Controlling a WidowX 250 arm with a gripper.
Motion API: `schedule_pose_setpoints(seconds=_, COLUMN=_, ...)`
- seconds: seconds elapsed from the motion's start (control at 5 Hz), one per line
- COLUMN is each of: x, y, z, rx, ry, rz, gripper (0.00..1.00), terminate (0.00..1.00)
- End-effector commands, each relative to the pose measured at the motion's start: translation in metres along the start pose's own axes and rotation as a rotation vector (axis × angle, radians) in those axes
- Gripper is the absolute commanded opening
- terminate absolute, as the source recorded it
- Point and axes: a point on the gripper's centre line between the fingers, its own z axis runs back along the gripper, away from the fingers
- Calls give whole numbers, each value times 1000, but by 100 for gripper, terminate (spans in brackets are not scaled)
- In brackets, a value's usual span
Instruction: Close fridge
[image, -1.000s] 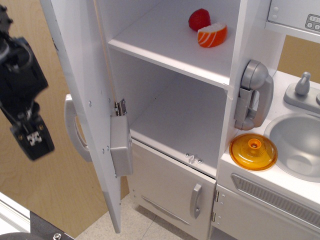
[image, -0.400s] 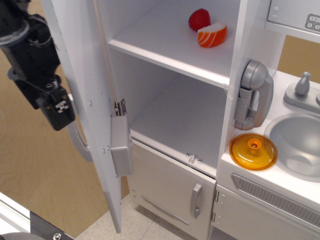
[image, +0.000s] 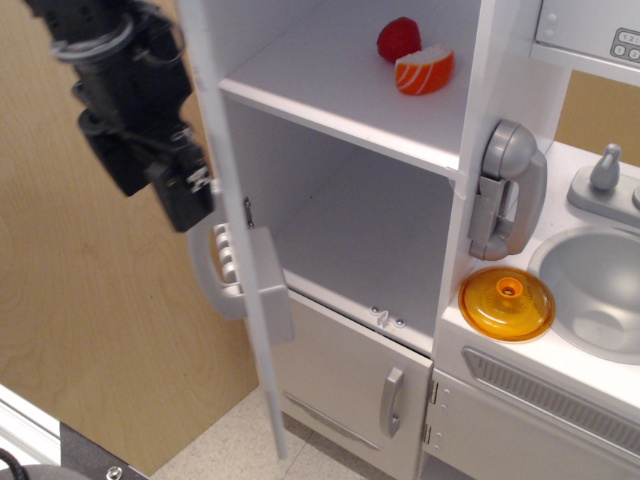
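The white fridge (image: 370, 215) stands open, with white shelves inside. Its large door (image: 235, 230) is seen nearly edge-on at the left of the opening, swung partway toward the fridge. The grey curved handle (image: 212, 275) sits on the door's outer side, and a grey box (image: 272, 285) on its inner side. My black gripper (image: 185, 190) is against the door's outer face just above the handle. Its fingers are too dark to tell whether they are open or shut.
A red fruit (image: 398, 38) and an orange slice piece (image: 425, 70) lie on the upper shelf. A grey toy phone (image: 510, 190) hangs on the fridge's right wall. An orange lid (image: 507, 302), a sink (image: 600, 290) and the small lower door (image: 350, 385) are to the right and below.
My gripper has moved right and up against the door's outer face, and the door has swung right, partway toward the fridge opening.
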Motion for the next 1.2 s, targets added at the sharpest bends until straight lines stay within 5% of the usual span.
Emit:
schedule_pose_setpoints(seconds=0.0, x=43, y=-10, z=3, rx=24, ry=-75, rz=64, gripper=100, terminate=0)
schedule_pose_setpoints(seconds=0.4, x=81, y=-6, z=7, rx=33, ry=-166, rz=130, gripper=100, terminate=0)
schedule_pose_setpoints(seconds=1.0, x=110, y=-1, z=6, rx=63, ry=-225, rz=198, gripper=100, terminate=0)
